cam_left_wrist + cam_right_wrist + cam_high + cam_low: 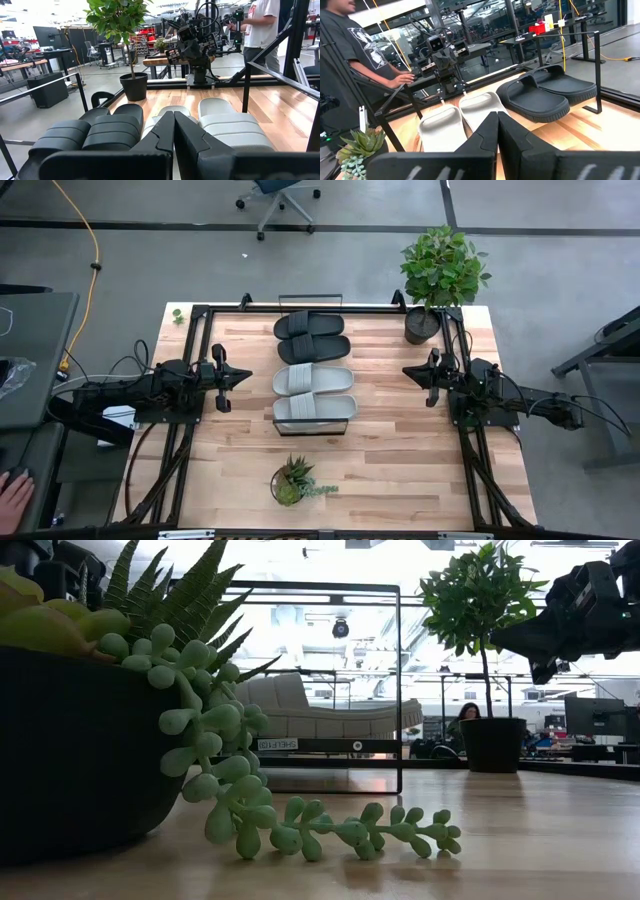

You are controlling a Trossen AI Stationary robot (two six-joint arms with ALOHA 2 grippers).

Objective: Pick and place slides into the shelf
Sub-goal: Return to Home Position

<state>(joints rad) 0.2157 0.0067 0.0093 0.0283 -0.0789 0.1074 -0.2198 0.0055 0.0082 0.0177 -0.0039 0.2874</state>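
Two black slides (312, 335) and two light grey slides (314, 393) lie side by side in a row on the shelf (343, 426), a narrow board with black wire ends in the table's middle. In the left wrist view the black slides (95, 131) and grey slides (227, 125) sit just beyond the fingers. My left gripper (246, 376) hovers left of the row, shut and empty (173, 131). My right gripper (408, 370) hovers right of the row, shut and empty (498, 129).
A tall potted plant (437, 275) stands at the table's far right corner. A small succulent pot (291, 481) sits near the near edge, filling the low view's left (80, 720). People stand beyond the table (262, 25) (355, 45).
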